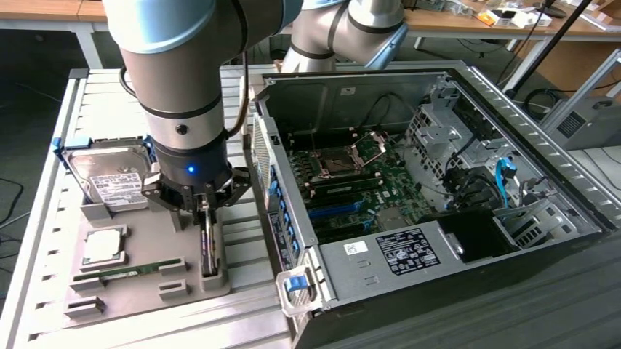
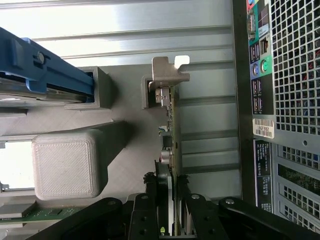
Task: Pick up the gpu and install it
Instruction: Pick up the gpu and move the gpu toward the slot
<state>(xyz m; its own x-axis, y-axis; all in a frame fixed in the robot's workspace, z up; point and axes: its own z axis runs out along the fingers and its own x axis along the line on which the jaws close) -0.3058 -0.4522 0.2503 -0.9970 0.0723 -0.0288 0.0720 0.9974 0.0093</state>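
gripper (image 1: 203,211) clamped on gpu (image 1: 209,247), card on edge in its slot on the grey holder tray (image 1: 233,287), beside the open pc case (image 1: 321,94).
ext view: arm comes straight down over tray; gpu runs lengthwise along the tray edge nearest the case. hard drive (image 1: 112,182) w/ white label leans at far end of tray, green memory stick (image 1: 131,270) stands on edge nr the front, both apart from gripper. wrist view: black fingers (image 2: 152,187) pinch gpu (image 2: 172,130) from both sides, no gap seen; silvery bracket (image 2: 167,75) at the card's far end sits in a grey slot block. case rear grille (image 2: 295,75) just beside the card.
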